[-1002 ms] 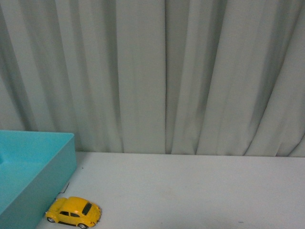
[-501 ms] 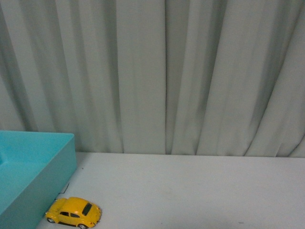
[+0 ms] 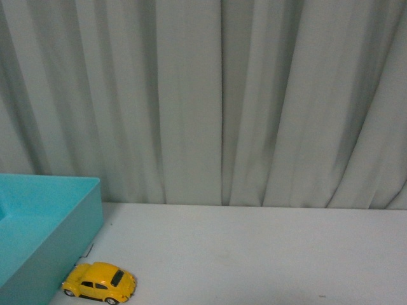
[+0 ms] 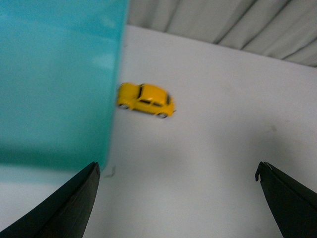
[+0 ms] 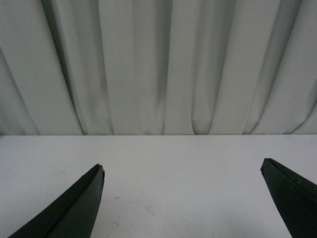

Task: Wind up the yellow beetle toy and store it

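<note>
While left pincer [image 4: 177, 167] and right pincer [image 5: 182, 168] gape empty, pickup seems pending: reach the left forward to the yellow beetle toy [image 4: 146, 100] lying ahead of it.

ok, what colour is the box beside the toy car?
The box is plain turquoise, no pattern; front view shows it best.

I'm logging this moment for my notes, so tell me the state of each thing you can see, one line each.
yellow beetle toy: upright on its wheels on the table, close beside the teal bin, not gripped.
teal bin: open on top, standing on the table.
left gripper: open, holding nothing.
right gripper: open, holding nothing.
</note>
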Controlling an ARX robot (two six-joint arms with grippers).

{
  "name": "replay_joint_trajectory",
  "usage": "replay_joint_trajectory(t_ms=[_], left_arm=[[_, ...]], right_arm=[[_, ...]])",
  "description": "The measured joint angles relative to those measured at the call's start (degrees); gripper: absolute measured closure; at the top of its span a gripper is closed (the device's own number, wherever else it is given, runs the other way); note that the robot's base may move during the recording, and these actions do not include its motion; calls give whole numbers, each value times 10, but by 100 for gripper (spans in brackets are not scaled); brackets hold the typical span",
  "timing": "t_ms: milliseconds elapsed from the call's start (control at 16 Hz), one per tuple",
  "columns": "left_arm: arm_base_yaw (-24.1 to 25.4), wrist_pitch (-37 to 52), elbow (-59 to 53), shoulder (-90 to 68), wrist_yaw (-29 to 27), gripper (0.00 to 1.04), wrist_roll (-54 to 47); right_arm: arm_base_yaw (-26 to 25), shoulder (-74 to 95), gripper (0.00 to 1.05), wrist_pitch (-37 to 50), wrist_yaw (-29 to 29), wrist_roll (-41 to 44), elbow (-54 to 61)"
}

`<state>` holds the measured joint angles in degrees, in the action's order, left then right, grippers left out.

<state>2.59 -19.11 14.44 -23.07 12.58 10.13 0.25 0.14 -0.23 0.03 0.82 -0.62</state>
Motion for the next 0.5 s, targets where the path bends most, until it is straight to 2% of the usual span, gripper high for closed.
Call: replay_joint_trajectory(t_ms=[125,251,376,501], left_arm=[[-56,104,52,-119,-22,7,20],[-88,207,83,-261,-44,7,14],[-96,283,136,-397,-57,7,-18],[-105,320,218,-514,-58,7,-75]], right_arm=[[0,0,6,0,0,0,0],[0,0,6,0,-1,0,0],[0,0,7,0,0,0,0],[0,0,7,0,0,0,0]])
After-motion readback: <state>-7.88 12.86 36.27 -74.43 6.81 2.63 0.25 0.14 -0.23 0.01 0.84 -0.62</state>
